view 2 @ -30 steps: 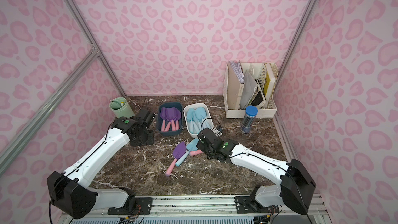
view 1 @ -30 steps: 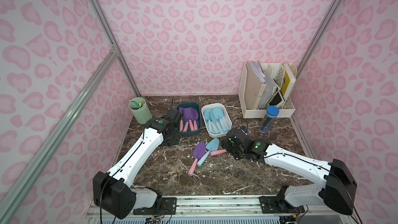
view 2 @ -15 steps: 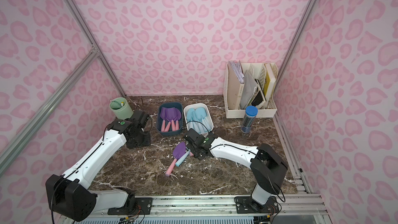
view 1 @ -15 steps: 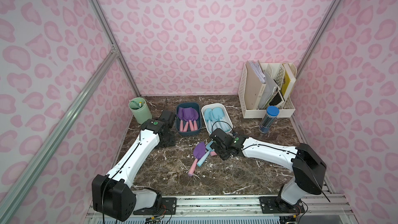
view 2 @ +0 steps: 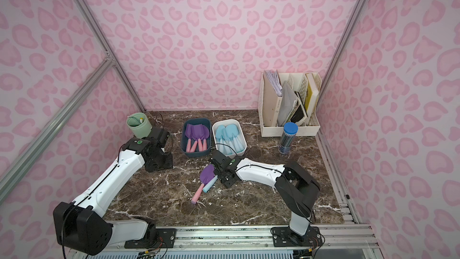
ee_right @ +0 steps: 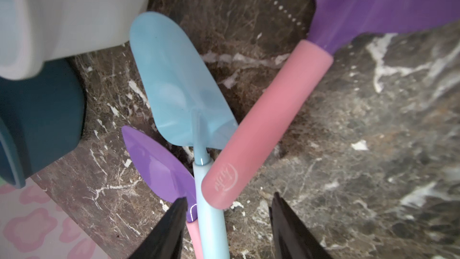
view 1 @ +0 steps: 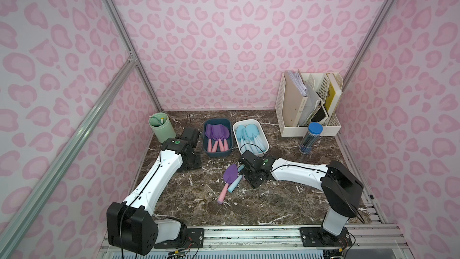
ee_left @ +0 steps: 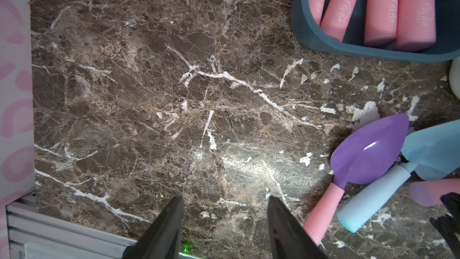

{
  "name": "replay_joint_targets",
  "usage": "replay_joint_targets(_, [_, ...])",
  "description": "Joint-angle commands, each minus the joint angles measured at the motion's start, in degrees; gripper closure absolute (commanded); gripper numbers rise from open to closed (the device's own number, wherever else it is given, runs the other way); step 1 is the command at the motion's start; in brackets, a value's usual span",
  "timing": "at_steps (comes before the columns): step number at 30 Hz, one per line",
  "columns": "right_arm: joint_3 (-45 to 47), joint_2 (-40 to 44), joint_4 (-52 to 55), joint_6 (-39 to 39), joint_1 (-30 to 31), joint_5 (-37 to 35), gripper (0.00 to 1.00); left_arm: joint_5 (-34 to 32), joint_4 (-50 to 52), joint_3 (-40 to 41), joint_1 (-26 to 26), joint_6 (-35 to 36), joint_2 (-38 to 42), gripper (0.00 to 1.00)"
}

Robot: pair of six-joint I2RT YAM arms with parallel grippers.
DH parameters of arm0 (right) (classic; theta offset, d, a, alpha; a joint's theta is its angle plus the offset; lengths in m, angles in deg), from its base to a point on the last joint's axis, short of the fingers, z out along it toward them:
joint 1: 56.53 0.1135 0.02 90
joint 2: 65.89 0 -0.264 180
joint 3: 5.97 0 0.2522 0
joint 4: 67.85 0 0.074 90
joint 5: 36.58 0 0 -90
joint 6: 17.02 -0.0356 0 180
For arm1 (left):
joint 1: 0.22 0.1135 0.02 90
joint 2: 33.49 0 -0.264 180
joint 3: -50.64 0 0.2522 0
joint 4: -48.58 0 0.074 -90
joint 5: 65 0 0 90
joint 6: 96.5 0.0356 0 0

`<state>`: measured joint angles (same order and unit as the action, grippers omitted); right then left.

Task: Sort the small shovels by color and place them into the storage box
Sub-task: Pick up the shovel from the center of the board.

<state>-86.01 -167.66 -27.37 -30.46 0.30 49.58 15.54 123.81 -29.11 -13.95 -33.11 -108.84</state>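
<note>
Right hand (ee_right: 227, 203) is spread open over the loose shovels (view 1: 230, 173) crossed mid-bench, tips either side of a pink handle (ee_right: 261, 125), so I'd guess that's the pick. Left hand (ee_left: 225, 200) is spread too, empty, parked out of the way. The others are sorted in the navy box (view 1: 219, 154) and white box (view 1: 246, 121) toward the back edge.

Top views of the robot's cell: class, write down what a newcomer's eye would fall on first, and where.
The pink blotch-patterned walls enclose everything. Toward the back of the dark marble-look tabletop, a dark blue plastic bin holds purple-bladed, pink-handled toy shovels beside a white plastic bin of light blue toy shovels. In front of them a loose pile of mixed shovels lies under the right hand, its jaws apart.
</note>
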Motion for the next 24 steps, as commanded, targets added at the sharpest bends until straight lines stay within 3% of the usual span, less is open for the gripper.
replay_joint_targets(1, [-0.1,-0.3,-0.6,-0.9,-0.3,0.3,0.43,0.8,0.3,-0.1,0.4,1.0,-0.1,0.41])
replay_joint_targets(24, [3.7,-0.7,-3.8,-1.8,-1.8,1.6,0.59,0.9,0.6,-0.3,1.1,1.1,-0.4,0.41])
